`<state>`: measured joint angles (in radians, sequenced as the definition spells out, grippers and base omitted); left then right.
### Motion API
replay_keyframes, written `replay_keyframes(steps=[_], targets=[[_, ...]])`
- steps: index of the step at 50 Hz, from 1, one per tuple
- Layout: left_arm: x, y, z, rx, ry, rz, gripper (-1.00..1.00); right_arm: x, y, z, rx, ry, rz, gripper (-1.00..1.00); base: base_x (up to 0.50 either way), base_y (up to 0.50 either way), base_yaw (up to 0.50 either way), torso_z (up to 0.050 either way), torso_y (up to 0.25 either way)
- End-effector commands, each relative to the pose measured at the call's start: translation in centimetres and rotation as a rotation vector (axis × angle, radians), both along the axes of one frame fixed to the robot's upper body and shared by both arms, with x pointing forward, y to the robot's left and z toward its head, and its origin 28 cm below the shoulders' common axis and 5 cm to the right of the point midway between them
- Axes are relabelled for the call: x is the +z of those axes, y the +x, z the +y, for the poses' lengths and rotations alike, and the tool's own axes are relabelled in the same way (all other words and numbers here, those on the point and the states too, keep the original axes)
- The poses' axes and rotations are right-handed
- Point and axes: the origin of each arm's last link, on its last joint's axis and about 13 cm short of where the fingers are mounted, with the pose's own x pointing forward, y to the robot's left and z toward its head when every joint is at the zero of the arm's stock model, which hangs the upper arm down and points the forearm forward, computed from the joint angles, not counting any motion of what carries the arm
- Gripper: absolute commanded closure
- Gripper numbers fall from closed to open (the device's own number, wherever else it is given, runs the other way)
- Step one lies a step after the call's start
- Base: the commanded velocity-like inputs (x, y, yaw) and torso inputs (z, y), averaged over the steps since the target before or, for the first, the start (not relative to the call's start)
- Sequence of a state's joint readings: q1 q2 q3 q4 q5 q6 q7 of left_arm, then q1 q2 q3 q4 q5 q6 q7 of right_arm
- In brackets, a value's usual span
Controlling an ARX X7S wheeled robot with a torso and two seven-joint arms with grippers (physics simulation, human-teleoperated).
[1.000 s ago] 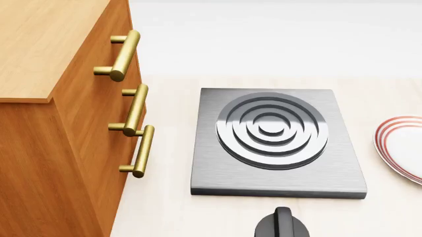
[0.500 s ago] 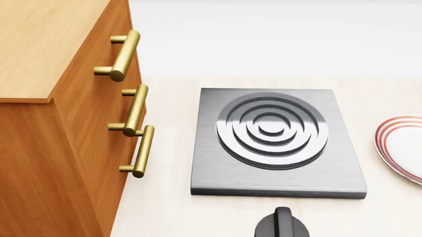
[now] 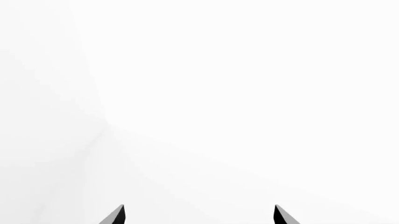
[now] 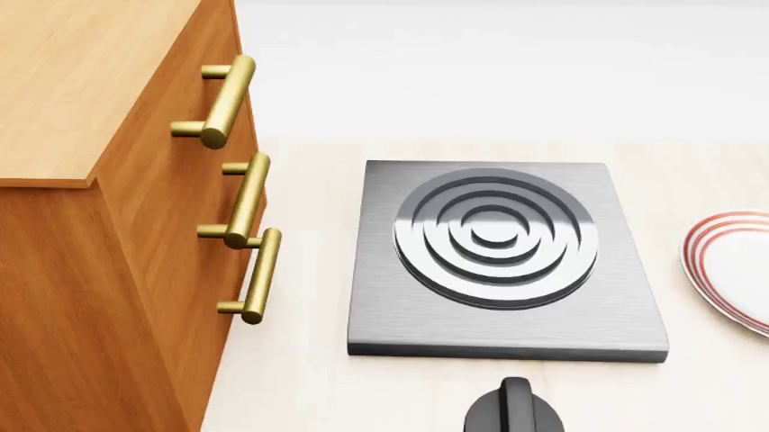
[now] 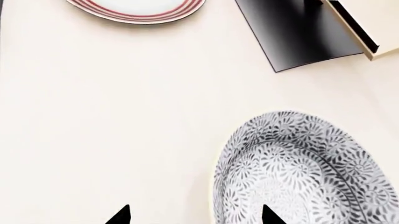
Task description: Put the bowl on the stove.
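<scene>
**Bowl on the tabletop under my right hand, stove bare**

From the head view I see the stove (image 4: 507, 261) lying flat on the pale tabletop (image 4: 301, 378), its ringed burner (image 4: 495, 237) with nothing on it. Just in front of it sits a black knob (image 4: 514, 409), cut by the frame edge. A wooden cabinet (image 4: 108, 225) with three brass handles (image 4: 247, 200) stands to the stove's left, and a red-ringed plate (image 4: 730, 265) lies to its right, partly out of frame. Neither arm shows in this view.

My right wrist view looks down on the bowl (image 5: 299, 172), resting on the tabletop and apart from the plate. The right hand (image 5: 194, 215) shows only two dark fingertips (image 5: 119, 216), spread apart and grasping nothing; one tip overlaps the bowl's near rim in the picture, though I cannot tell whether it touches. A dark slab corner, probably the stove, appears at that view's edge.

The left hand (image 3: 198, 215) is likewise spread and grasping nothing, facing blank white.

I can read no brand, label or writing anywhere.
</scene>
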<state>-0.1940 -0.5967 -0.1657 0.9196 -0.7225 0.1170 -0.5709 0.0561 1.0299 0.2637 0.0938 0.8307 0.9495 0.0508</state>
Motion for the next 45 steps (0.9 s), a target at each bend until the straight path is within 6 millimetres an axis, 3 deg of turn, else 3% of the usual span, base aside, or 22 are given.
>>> replay_keyframes(steps=[1, 11, 35, 36, 45], targets=[[0.0, 0.0, 0.2, 0.021, 0.01, -0.019, -1.0, -1.2, 0.6, 0.2, 0.004, 0.027, -0.002, -1.0, 0.0, 0.0, 0.0, 0.0, 0.0], [0.1, 0.0, 0.1, 0.02, 0.01, -0.021, -1.0, -2.5, 0.1, 0.5, -0.004, 0.046, 0.021, -1.0, 0.0, 0.0, 0.0, 0.0, 0.0], [0.0, 0.1, 0.0, 0.017, 0.014, -0.017, -1.0, -3.3, -0.1, 0.3, -0.088, 0.051, 0.001, -1.0, 0.0, 0.0, 0.0, 0.0, 0.0], [0.0, 0.1, 0.1, 0.018, 0.015, -0.018, -1.0, -3.3, -0.1, 0.3, -0.087, 0.044, 0.002, 1.0, 0.0, 0.0, 0.0, 0.0, 0.0], [-0.1, 0.1, 0.1, 0.018, 0.013, -0.018, -1.0, -3.3, -0.3, 0.5, -0.082, 0.03, -0.025, 1.0, 0.0, 0.0, 0.0, -0.002, 0.0]])
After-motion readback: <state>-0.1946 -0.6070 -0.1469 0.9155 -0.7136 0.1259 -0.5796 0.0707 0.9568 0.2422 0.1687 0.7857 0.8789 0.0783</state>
